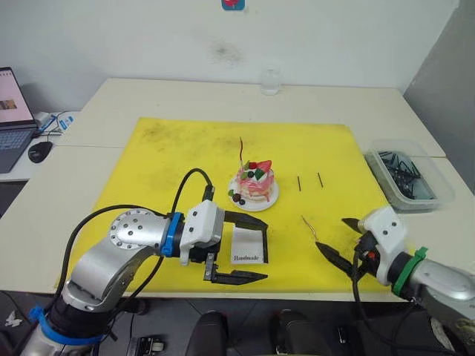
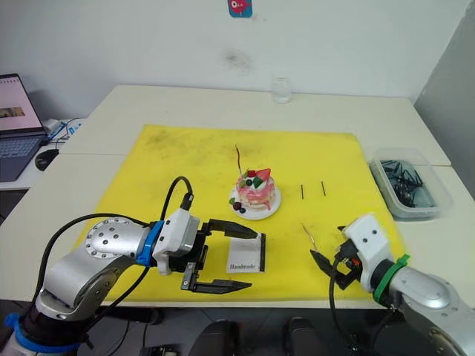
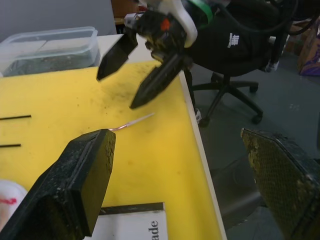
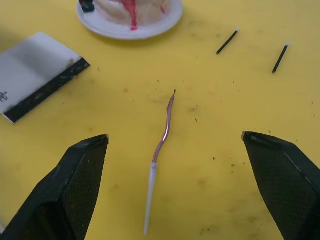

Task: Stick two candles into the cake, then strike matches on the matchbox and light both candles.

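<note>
The pink-and-white cake [image 1: 254,185] sits on its white plate [image 1: 269,202] in the middle of the yellow mat. One thin candle [image 1: 241,152] stands upright in it. A second candle [image 4: 162,142] lies flat on the mat, in front of my right gripper [image 1: 331,233] and between its open fingers in the right wrist view. Two dark matches [image 1: 298,183] [image 1: 320,179] lie right of the cake. The white matchbox [image 1: 249,247] lies flat in front of the cake. My left gripper [image 1: 266,252] is open, with one finger on each side of the box.
A clear plastic container [image 1: 434,172] of dark items stands off the mat at the right. A glass [image 1: 270,81] is at the table's back edge. A laptop [image 1: 11,119] and mouse [image 1: 39,151] sit far left. An office chair [image 3: 235,60] stands beyond the table edge.
</note>
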